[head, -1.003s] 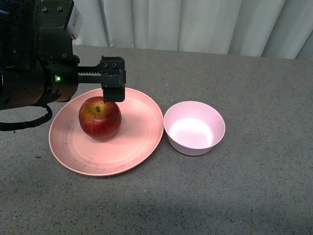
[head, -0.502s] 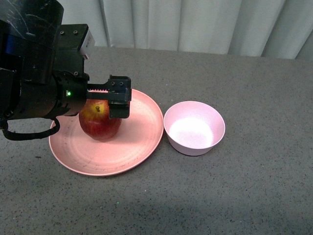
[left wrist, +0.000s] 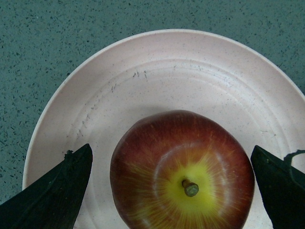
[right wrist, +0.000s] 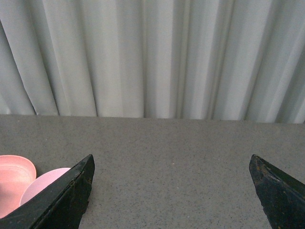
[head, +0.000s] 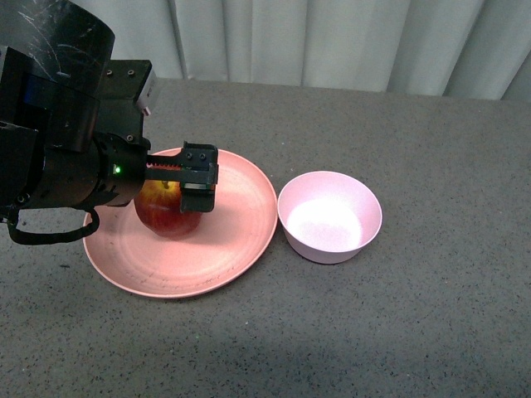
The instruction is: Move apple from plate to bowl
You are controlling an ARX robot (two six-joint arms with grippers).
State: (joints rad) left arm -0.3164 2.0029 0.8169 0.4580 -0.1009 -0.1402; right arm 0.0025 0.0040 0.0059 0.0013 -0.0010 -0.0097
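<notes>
The dark-red apple (head: 164,217) stands on the left part of the salmon-pink plate (head: 241,236). My left gripper (head: 170,192) is open and low over the apple, one finger (head: 199,182) down beside its right side, the other hidden behind the arm. In the left wrist view the apple (left wrist: 183,171) sits stem up between the two fingers (left wrist: 57,191) of the gripper (left wrist: 169,153), with a gap on the left side only, on the plate (left wrist: 143,86). The pale pink bowl (head: 329,217) stands empty just right of the plate. My right gripper (right wrist: 171,160) is open and empty above bare table.
The grey speckled table (head: 415,332) runs back to a pale curtain (head: 332,41). In the right wrist view the bowl's rim (right wrist: 45,181) and the plate's edge (right wrist: 14,179) show beside one finger. The right arm is out of the front view.
My left gripper has come down and a little forward, from above the apple's far side to around the apple. The apple, plate and bowl have not moved.
</notes>
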